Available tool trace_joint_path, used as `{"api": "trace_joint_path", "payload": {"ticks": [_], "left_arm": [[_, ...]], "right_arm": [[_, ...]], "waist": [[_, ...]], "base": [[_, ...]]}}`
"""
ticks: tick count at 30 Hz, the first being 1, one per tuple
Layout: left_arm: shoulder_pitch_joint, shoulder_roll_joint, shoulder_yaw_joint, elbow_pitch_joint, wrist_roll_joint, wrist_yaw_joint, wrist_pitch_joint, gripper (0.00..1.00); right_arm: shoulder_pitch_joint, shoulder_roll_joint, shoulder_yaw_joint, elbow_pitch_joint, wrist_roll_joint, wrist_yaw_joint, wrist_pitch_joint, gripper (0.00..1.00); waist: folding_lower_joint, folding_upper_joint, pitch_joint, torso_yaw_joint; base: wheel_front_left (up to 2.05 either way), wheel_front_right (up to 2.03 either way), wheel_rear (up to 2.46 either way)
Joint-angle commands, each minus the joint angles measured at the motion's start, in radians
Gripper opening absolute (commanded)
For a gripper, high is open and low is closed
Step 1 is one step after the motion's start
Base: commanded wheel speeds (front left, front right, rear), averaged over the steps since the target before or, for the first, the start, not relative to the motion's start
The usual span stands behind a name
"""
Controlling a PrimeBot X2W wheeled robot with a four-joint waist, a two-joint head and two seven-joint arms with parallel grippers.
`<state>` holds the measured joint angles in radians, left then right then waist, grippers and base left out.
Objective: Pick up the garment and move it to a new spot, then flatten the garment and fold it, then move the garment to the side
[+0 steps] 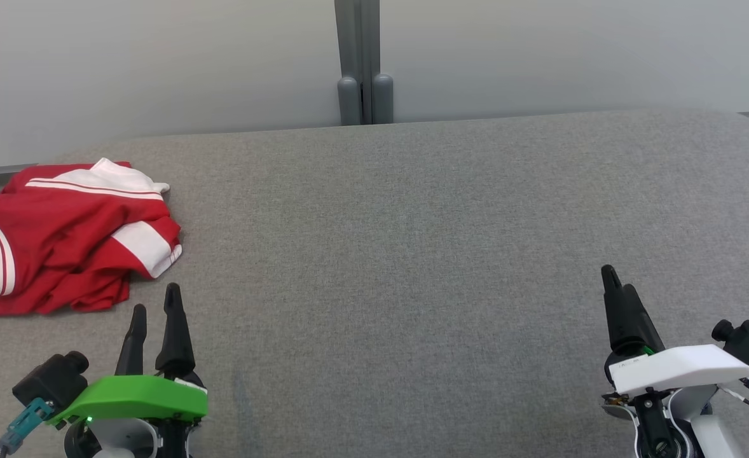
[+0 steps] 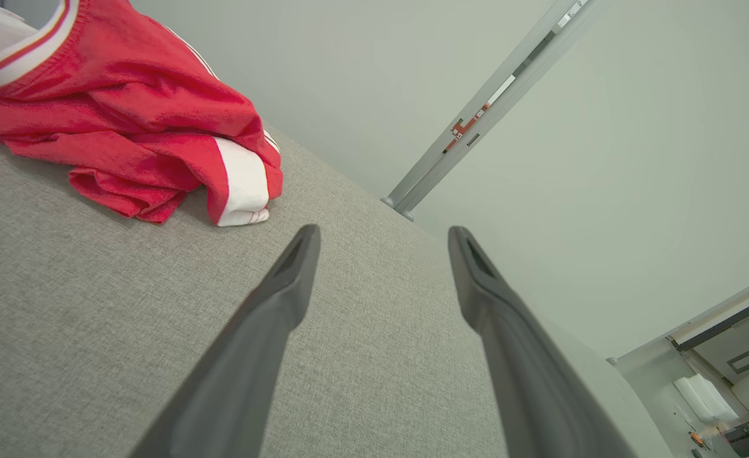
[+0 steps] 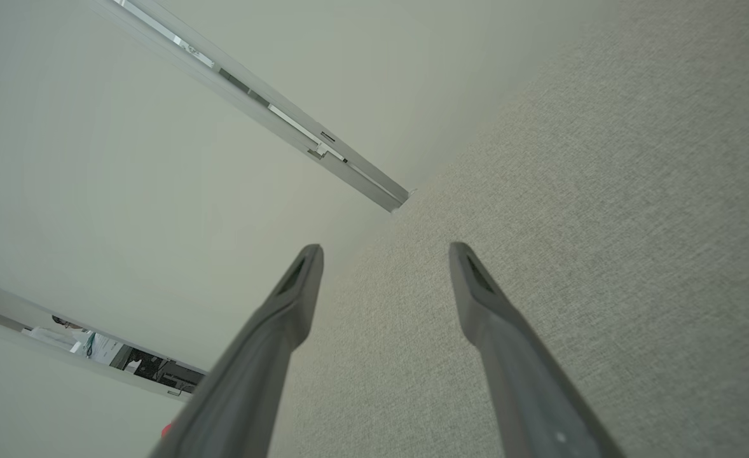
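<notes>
Bare surface (image 1: 412,222) right of garment (image 1: 69,235)

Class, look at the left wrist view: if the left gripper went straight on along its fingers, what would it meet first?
Probably the pale panels or grey post beyond the grey fabric-covered surface: the left gripper points almost level, with the crumpled red and white garment off to one side. Depth is unclear.

No text, number or brand is legible.

- White cover (image 1: 673,367) behind the right gripper (image 1: 618,283): small dark print near its front edge, too small to read.
- Grey post (image 2: 476,117) at the far edge of the grey fabric surface (image 2: 95,318): one red-and-white sticker (image 2: 462,127) and one white label (image 2: 507,86), both blurred, no characters resolved.
- Same post, right wrist view: pale strips (image 3: 285,117), unreadable.
</notes>
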<state>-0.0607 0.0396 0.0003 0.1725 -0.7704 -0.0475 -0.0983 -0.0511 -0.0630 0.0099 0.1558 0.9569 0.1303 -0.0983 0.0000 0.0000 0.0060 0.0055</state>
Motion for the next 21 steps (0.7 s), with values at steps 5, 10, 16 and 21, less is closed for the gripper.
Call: {"api": "trace_joint_path", "payload": {"ticks": [5, 10, 16, 21], "left_arm": [[-0.004, 0.009, -0.016, 0.001, 0.108, 0.015, -0.022, 1.00], [-0.003, 0.009, -0.025, -0.001, 0.163, 0.022, -0.035, 1.00], [0.001, 0.010, -0.032, -0.006, 0.232, 0.031, -0.051, 1.00], [0.001, 0.010, -0.039, -0.007, 0.287, 0.034, -0.065, 1.00]], "right_arm": [[-0.001, -0.008, 0.008, -0.018, -0.084, 0.000, -0.023, 1.00], [0.001, -0.009, 0.017, -0.016, -0.139, 0.000, -0.035, 1.00], [0.003, -0.012, 0.026, -0.014, -0.211, 0.000, -0.052, 1.00], [0.006, -0.013, 0.032, -0.017, -0.262, 0.000, -0.066, 1.00]], "waist": [[0.0000, 0.0000, 0.000, 0.001], [0.0000, 0.0000, 0.000, 0.001], [0.0000, 0.0000, 0.000, 0.002], [0.0000, 0.0000, 0.001, 0.003]], "base": [[0.00, 0.00, 0.00], [0.00, 0.00, 0.00], [0.00, 0.00, 0.00], [0.00, 0.00, 0.00]]}}
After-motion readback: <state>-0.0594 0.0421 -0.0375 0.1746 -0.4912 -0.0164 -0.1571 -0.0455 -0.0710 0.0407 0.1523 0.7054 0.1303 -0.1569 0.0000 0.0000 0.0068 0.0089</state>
